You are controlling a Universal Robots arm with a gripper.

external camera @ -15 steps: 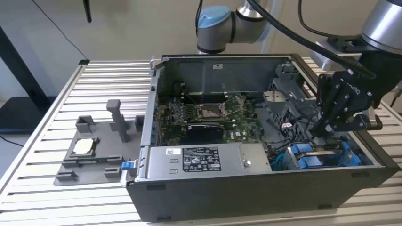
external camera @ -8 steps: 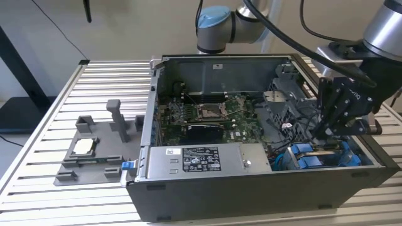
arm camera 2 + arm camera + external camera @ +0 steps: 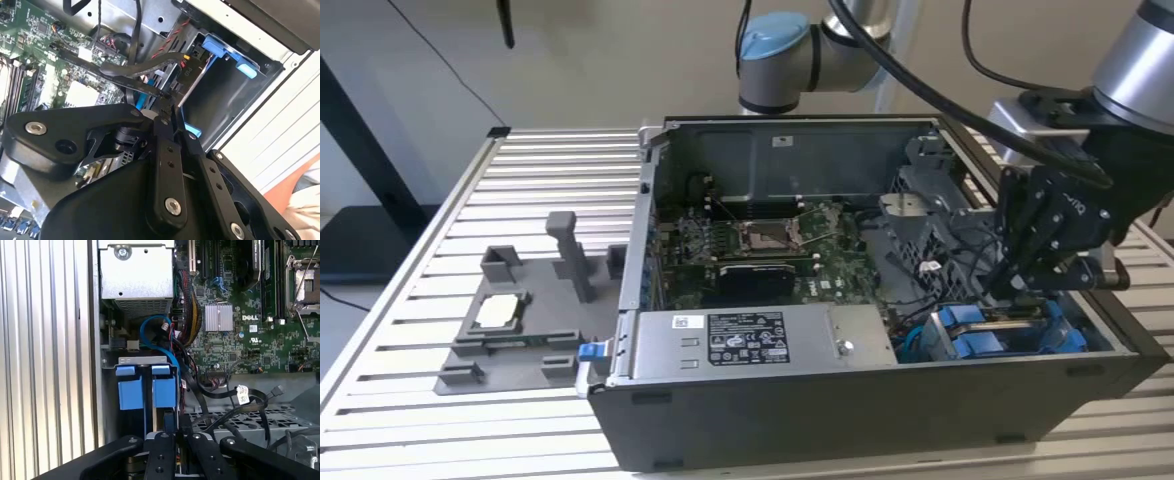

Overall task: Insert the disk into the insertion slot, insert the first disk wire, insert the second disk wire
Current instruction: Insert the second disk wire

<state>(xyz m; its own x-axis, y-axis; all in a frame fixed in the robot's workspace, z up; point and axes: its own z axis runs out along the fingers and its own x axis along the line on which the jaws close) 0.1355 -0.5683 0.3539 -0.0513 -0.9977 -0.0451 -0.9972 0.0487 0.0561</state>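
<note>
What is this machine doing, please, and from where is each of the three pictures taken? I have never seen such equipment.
It is a robot arm working inside an open computer case that lies on a slatted metal table. The exterior view comes from a camera standing off the arm. Both wrist views come from cameras riding near the arm's wrist, looking past its black claw. The claw reaches down to the insertion slot, a drive bay with blue plastic parts at a corner of the case. Its fingers are closed on a black cable. Beside the case lies a grey holder.
</note>
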